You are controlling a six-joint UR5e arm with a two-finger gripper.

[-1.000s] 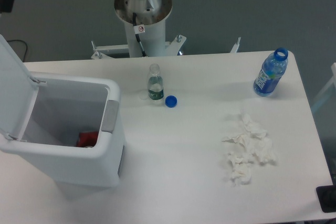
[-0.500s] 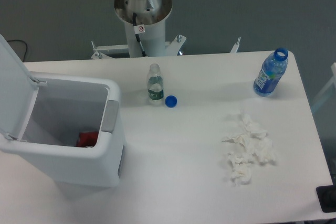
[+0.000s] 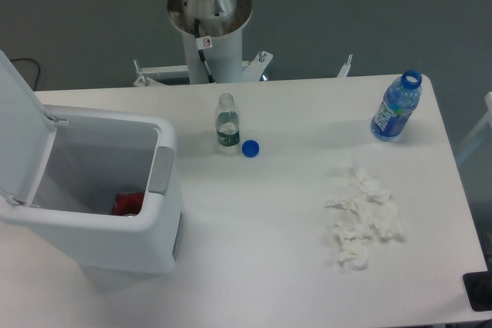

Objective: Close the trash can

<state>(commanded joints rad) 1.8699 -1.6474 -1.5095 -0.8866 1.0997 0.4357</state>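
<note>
The trash can (image 3: pixel 131 240) is a large white boxy bin at the table's left side. Its flat lid (image 3: pixel 21 132) stands raised on the left, hinged open, so the inside shows. Something red (image 3: pixel 127 203) lies at the bottom of the bin. A grey latch tab (image 3: pixel 161 170) sits on the bin's right rim. Only the arm's base column (image 3: pixel 209 24) and a bit of its shoulder show at the top. The gripper is out of view.
A small clear bottle (image 3: pixel 227 124) stands uncapped mid-table with a blue cap (image 3: pixel 250 147) beside it. A blue water bottle (image 3: pixel 396 107) stands at the right rear. Crumpled white tissues (image 3: pixel 361 217) lie at the right front. A dark object (image 3: pixel 478 291) sits at the lower right corner.
A dark part at the top left corner, seen one second ago, has gone out of the frame. The trash can and the table objects have not moved.
</note>
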